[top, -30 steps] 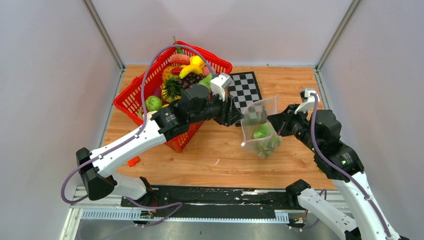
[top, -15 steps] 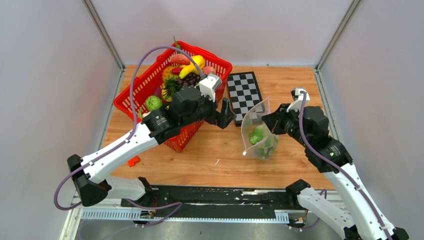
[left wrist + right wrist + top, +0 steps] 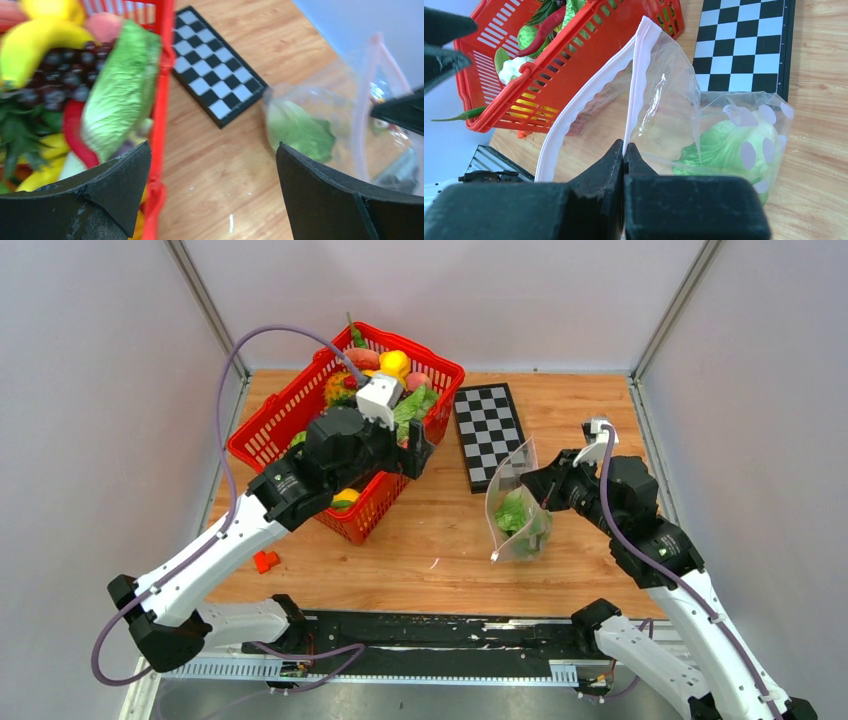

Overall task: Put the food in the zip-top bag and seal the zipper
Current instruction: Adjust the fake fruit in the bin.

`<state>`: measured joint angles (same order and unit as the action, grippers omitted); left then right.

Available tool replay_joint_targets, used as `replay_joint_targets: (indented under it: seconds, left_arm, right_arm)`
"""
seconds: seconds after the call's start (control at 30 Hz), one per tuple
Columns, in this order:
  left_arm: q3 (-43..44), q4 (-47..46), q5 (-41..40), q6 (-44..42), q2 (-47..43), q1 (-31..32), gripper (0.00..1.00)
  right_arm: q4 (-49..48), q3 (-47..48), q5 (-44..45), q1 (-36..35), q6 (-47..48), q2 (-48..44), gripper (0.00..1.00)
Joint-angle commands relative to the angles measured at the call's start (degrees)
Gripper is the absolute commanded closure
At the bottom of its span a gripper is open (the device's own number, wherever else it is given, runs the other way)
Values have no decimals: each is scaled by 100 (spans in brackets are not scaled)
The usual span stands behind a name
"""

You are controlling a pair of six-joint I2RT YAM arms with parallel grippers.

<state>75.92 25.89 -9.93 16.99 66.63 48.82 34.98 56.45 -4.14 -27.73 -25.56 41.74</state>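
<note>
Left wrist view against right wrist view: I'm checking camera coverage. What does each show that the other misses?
Only the left wrist: yellow bananas and dark grapes, framed by the open left gripper. Only the right wrist: the right gripper shut on the zipper, plus a red chilli. Both: the red basket, the checkerboard, and the zip-top bag holding lettuce.

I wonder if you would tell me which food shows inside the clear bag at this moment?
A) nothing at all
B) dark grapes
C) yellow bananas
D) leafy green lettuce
D: green lettuce shows through the clear wall of the zip-top bag, whose mouth edge the right gripper pinches shut-jawed.
</note>
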Motion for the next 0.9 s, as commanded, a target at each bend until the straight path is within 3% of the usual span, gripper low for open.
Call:
replay_joint_targets:
  seconds: [0.0,0.2,0.5,0.63,0.77,0.87]
  left_arm:
    - [167,155,-534,-183,-209,-428,0]
    - [-105,-106,-388,30,-313,-1330,0]
    - [-295,-1225,732,588,159,-2458,1]
    - [246,-1335,1444,229,860,-2702,4]
    - [1108,-645,2226,-248,1755,-3026,7]
    - [1458,-463,2148,-484,2208,-3173,12]
  right_arm:
    - [-304,3,-84,-7,-123,-111,100]
    - [-303,0,-116,-13,-119,-100,100]
    - [-290,17,-163,-14,-100,-79,100]
    - [-290,16,-181,-13,-107,-78,100]
    - [-296,9,-225,-13,-119,-90,100]
    - [-299,10,-240,-13,-117,-112,100]
